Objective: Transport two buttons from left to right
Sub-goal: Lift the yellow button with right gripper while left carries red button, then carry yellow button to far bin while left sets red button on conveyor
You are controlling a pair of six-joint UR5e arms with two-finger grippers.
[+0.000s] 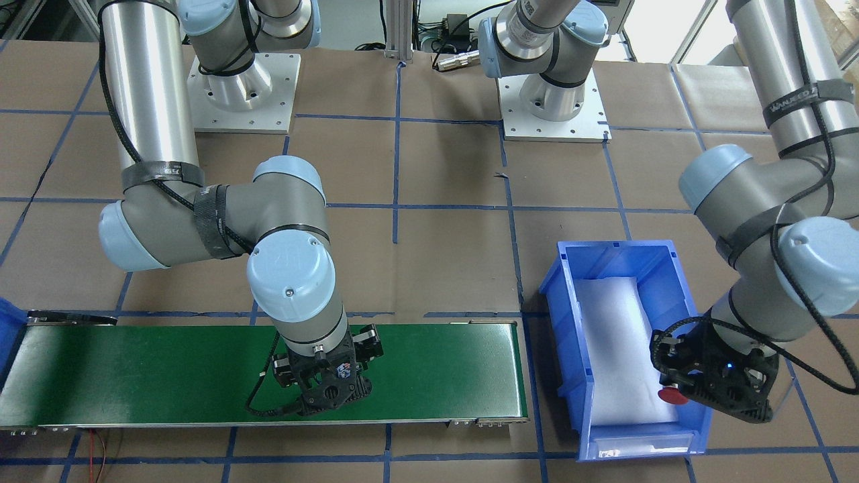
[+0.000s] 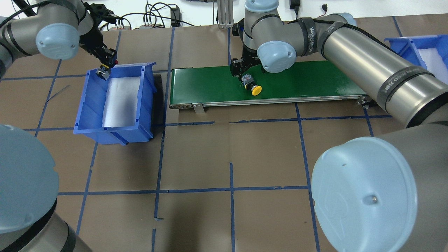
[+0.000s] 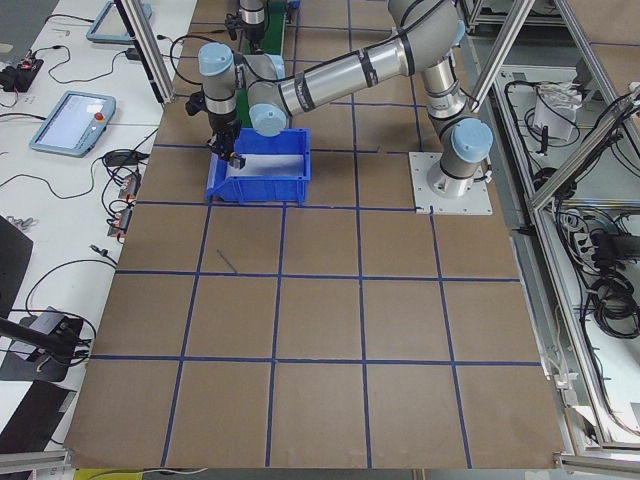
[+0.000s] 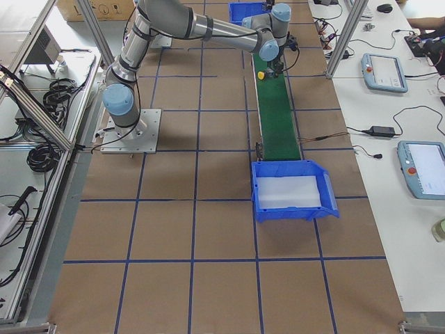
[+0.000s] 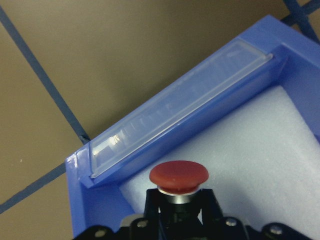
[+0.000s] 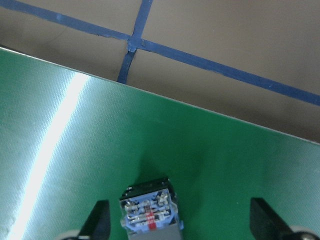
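Over the left bin, left gripper (image 5: 180, 205) is clamped on red button (image 5: 178, 175), w/ foam below. Mid-belt (image 2: 315, 80), yellow button (image 2: 256, 90) lies on its side btwn right gripper's (image 6: 182, 227) wide-spread fingers; no contact seen. Neither's in right bin (image 4: 295, 213) yet: yellow approx. halfway, red barely begun.

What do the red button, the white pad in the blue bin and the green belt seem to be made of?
The red button: cap probably matte plastic, dull even colour; the ring under it looks metallic. The white pad: likely foam, soft grainy surface. The green belt: perhaps rubber or PVC, fine weave texture with sheen.
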